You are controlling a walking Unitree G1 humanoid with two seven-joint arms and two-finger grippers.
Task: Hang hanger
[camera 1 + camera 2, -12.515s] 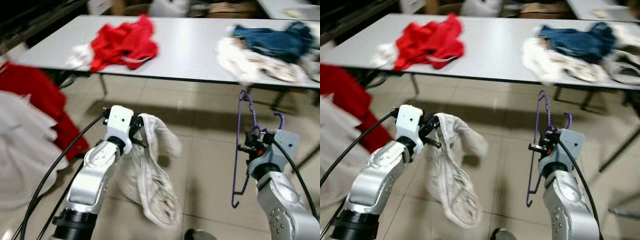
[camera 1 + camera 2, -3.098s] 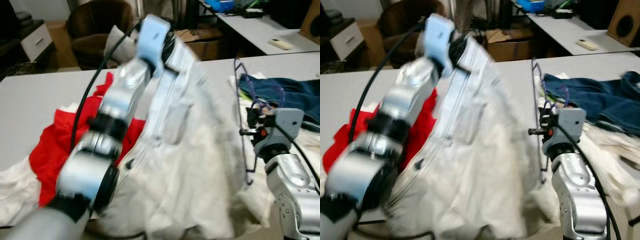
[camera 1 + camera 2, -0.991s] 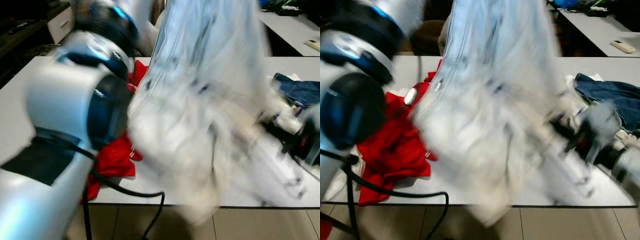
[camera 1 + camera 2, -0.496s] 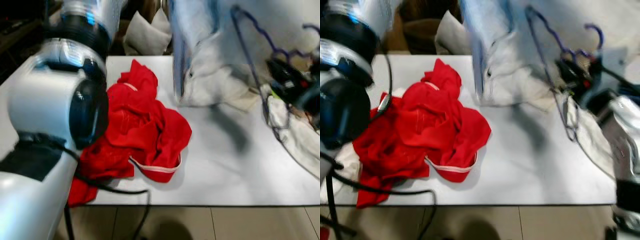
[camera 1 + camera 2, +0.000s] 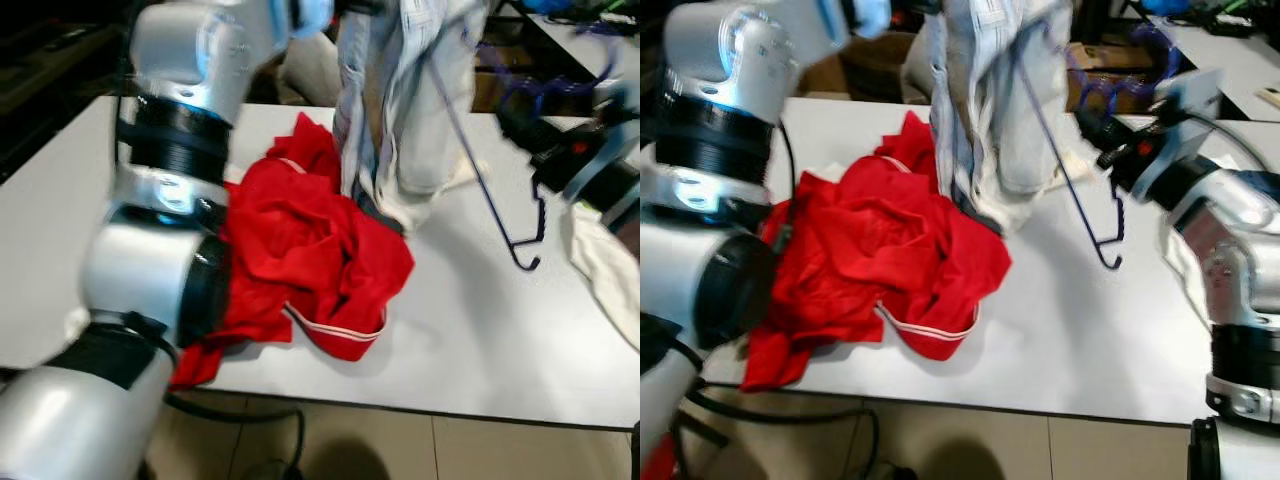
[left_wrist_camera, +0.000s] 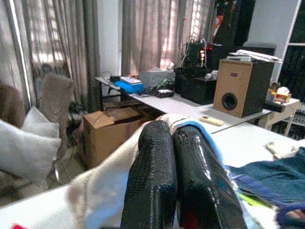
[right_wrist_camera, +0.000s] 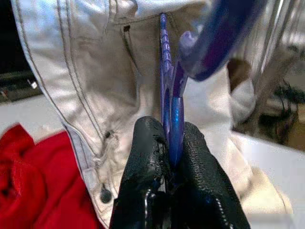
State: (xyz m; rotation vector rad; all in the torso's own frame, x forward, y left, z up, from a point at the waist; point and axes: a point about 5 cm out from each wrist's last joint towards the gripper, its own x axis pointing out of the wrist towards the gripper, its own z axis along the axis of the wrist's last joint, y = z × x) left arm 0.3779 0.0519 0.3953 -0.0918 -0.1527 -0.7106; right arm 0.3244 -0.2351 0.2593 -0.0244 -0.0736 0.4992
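Observation:
My raised left arm holds a pale white denim garment up over the table, and its hem touches the tabletop. In the left wrist view my left gripper is shut on the garment's white fabric. To the right, my right gripper is shut on a purple hanger. The hanger is tilted, with one arm reaching up into the garment's top and its lower end hanging free above the table. In the right wrist view the black fingers pinch the hanger's neck.
A crumpled red garment lies on the grey table below the held one. More white cloth sits at the table's right edge. Blue jeans, a cardboard box and a speaker lie beyond.
The head camera has shifted. The garment now hangs narrower over the red one, and my right gripper has brought the hanger in so one arm pokes into the garment's top.

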